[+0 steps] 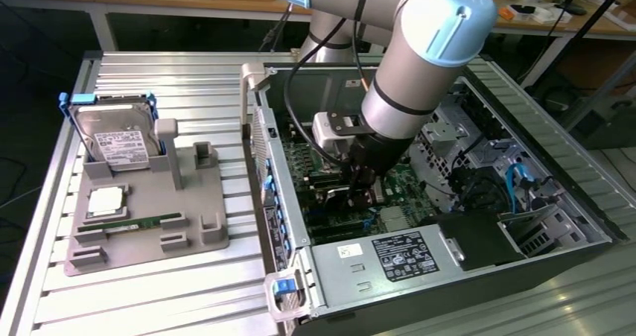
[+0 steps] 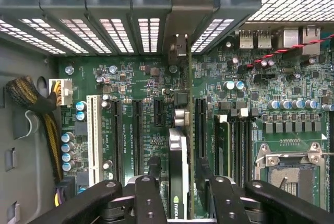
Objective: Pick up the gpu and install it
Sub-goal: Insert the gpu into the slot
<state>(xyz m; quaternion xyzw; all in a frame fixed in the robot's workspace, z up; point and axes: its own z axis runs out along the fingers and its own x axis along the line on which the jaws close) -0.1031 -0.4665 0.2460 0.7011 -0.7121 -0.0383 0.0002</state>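
Black two-finger gripper, jaws parted, straddles thin black green-edged gpu standing in green motherboard slot, lower centre; half-seated card could tilt.

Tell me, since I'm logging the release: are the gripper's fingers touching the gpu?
Cannot tell. In the wrist view the fingers stand on either side of the gpu standing edge-on in the motherboard, but neither contact nor gap is plain.

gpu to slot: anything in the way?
Nothing visible. The gpu already stands edge-on in its motherboard slot, bracket end at the rear slot opening. The pincer straddles it, with neighbouring slots empty.
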